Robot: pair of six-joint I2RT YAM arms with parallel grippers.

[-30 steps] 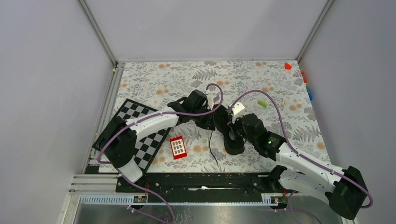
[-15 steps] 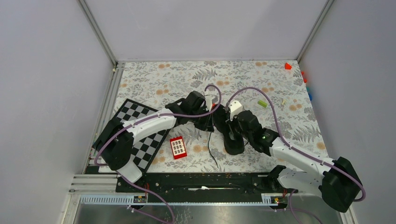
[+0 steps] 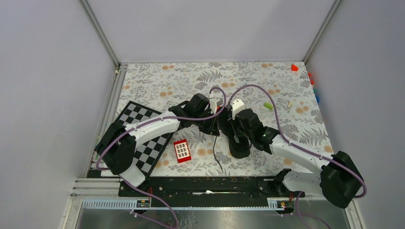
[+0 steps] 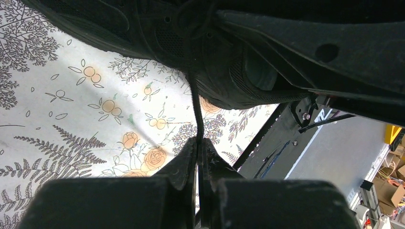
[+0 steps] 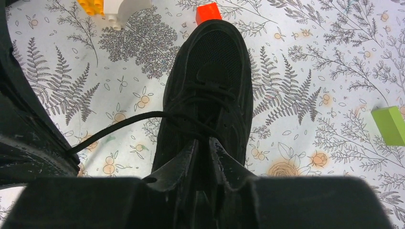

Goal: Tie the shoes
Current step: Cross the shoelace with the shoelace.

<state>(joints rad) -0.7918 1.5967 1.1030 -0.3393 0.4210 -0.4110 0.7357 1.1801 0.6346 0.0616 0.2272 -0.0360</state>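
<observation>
The black sneaker lies mid-table with its toe pointing away from the arms; the right wrist view shows it from above. My left gripper is just left of the shoe and is shut on a thin black lace, which runs taut up to the shoe's side. My right gripper hangs over the shoe's lacing, its jaws starting to open at the tongue. The lace in my left gripper stretches left from the shoe. A loose lace end trails toward the table's front.
A red block with white squares lies left of the shoe, next to a checkerboard. A green block lies right of the shoe, with a small red block and a white-and-yellow block beyond the toe. Coloured blocks sit far right.
My right arm has swung left and forward, keeping its gripper over the shoe's lacing. My left gripper has stayed near the shoe, holding the lace.
</observation>
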